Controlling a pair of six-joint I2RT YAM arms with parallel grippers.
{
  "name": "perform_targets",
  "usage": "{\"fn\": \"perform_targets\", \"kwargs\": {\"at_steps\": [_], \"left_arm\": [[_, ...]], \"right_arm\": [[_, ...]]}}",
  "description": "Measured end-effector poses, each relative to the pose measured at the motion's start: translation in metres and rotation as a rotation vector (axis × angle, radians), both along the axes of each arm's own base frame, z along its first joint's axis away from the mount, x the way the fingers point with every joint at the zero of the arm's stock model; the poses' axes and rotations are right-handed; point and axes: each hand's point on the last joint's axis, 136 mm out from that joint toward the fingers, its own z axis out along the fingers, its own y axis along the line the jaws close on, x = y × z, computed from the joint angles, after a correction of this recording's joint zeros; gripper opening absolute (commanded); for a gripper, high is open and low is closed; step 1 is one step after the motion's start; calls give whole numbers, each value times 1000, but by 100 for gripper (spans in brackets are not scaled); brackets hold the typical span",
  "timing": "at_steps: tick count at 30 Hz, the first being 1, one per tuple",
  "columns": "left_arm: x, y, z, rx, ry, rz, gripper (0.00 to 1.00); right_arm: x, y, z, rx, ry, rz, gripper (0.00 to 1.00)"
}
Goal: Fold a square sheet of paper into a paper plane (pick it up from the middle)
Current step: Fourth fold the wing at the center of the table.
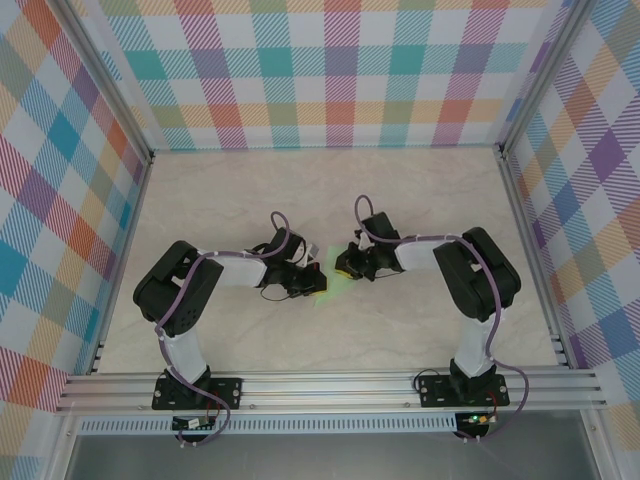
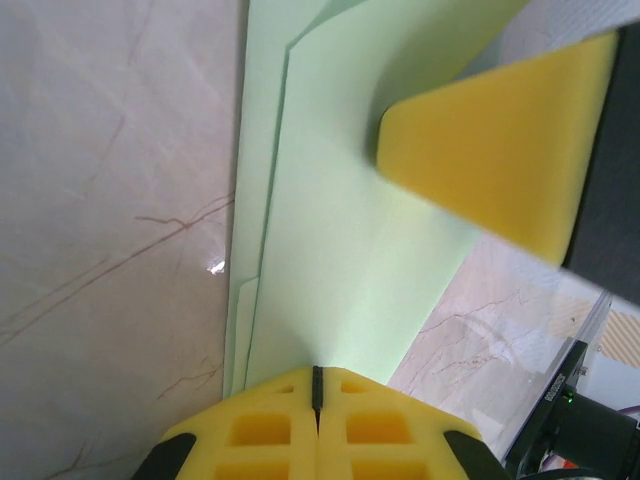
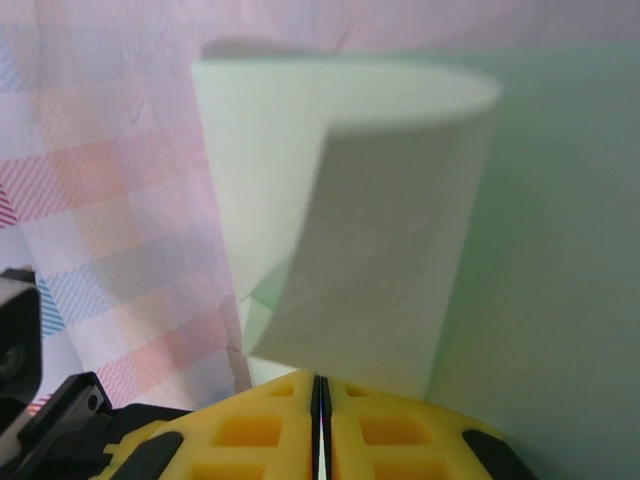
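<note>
Marble-patterned table (image 1: 250,200) and plaid walls (image 1: 340,70) frame the top view. You have both arms bent inward to one spot. Take the left gripper (image 1: 303,287) as your marker: the pale green paper (image 1: 322,291) lies just to its right, and the right gripper (image 1: 344,269) sits just past the paper on that same side. Neither arm is nearer; both are at the paper.

From the left wrist, your left gripper (image 2: 317,385) has its yellow jaws pressed together with no gap, and the paper (image 2: 340,250) tapers into that seam, so it looks pinched at its near end. The paper's long axis runs straight ahead from the left gripper, flat on the table, with stacked fold edges along its left side. Ahead and to the right, one finger (image 2: 500,150) of the right gripper rests against the paper's far part.

From the right wrist, your right gripper (image 3: 318,395) is slightly open, and a flap of paper (image 3: 380,250) rises from between its jaws and curls over at the top.

My reading: the coming fold turns on that axis. Whatever you do with the raised flap should line up with the line running out from the left gripper, which serves as the anchor.
</note>
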Motion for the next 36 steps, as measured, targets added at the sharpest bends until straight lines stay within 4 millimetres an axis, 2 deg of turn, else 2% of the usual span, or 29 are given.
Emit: {"fn": "perform_targets", "kwargs": {"at_steps": [12, 36], "left_arm": [[0, -1, 0, -5, 1, -3, 3], [0, -2, 0, -8, -3, -8, 3]], "right_arm": [[27, -24, 1, 15, 2, -56, 14], [57, -47, 3, 0, 29, -127, 17]]}}
